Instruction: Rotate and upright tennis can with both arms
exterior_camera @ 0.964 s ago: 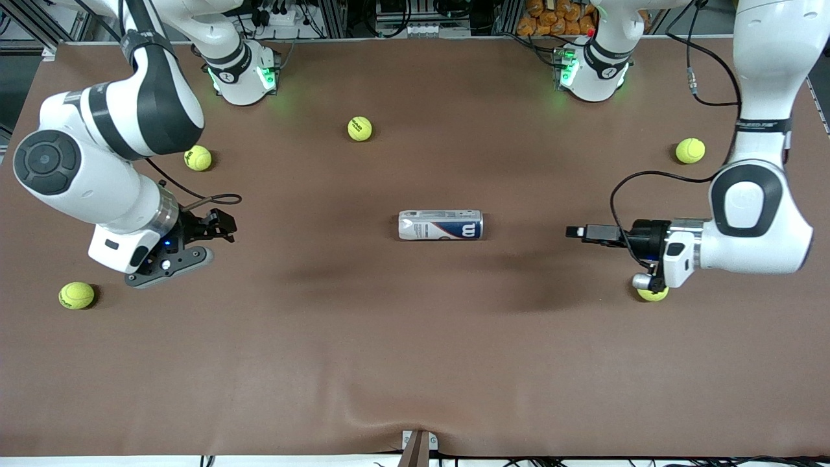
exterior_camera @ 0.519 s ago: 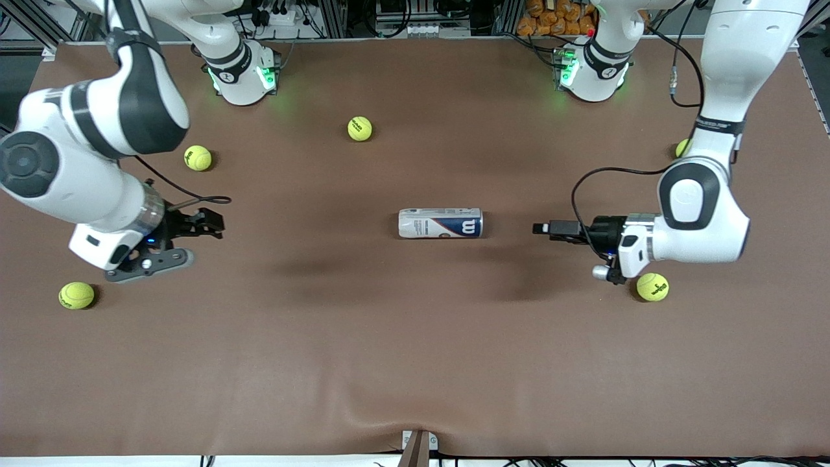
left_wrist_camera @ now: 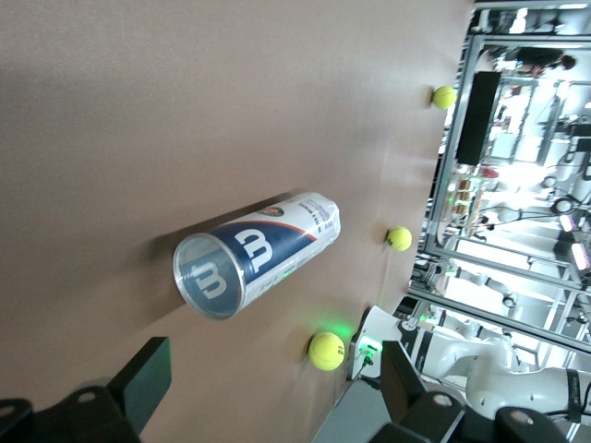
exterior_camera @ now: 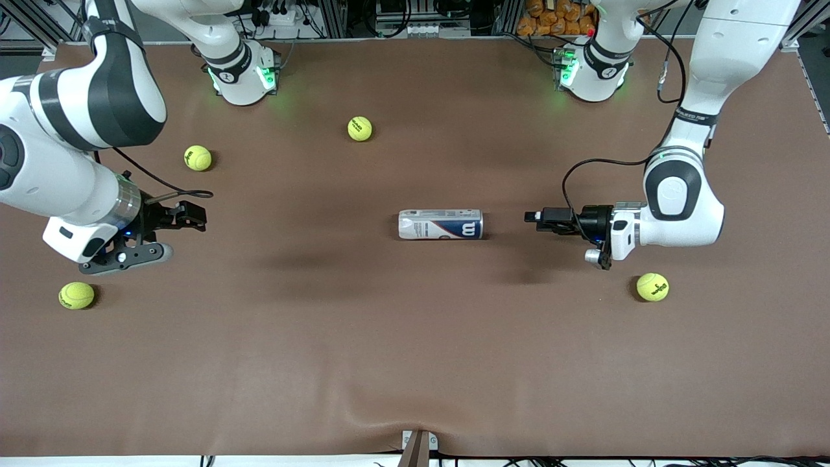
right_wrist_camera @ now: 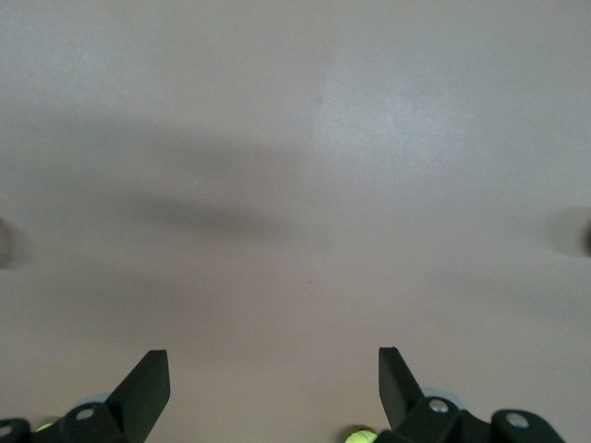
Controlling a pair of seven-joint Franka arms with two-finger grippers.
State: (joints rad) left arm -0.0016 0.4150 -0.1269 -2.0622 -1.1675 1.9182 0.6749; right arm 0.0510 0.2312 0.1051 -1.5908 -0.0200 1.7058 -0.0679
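- The tennis can [exterior_camera: 440, 224] is lying on its side at the centre of the worktop [exterior_camera: 415, 363], its long axis running between the two arms' ends, about level with both grippers.
- Its blue band with the white "W" is sitting at the end toward the left arm; in the left wrist view the can [left_wrist_camera: 254, 256] is showing a round silvery end cap. Whether anything is inside cannot be told.
- The left gripper [exterior_camera: 533, 216] is hovering over the worktop at the can's 3 o'clock, well apart from it, fingers [left_wrist_camera: 148, 377] standing apart and holding nothing.
- The right gripper [exterior_camera: 194, 216] is hovering at the can's 9 o'clock, much farther off, fingers [right_wrist_camera: 145, 380] spread and empty; the can is not showing in the right wrist view.
- Five tennis balls are lying loose: one at 11 o'clock [exterior_camera: 360, 128], two toward the right arm's end [exterior_camera: 198, 157] [exterior_camera: 76, 295], one near the left gripper [exterior_camera: 652, 287].
- The fifth ball is hidden by the left arm [exterior_camera: 681, 194] in the front view.
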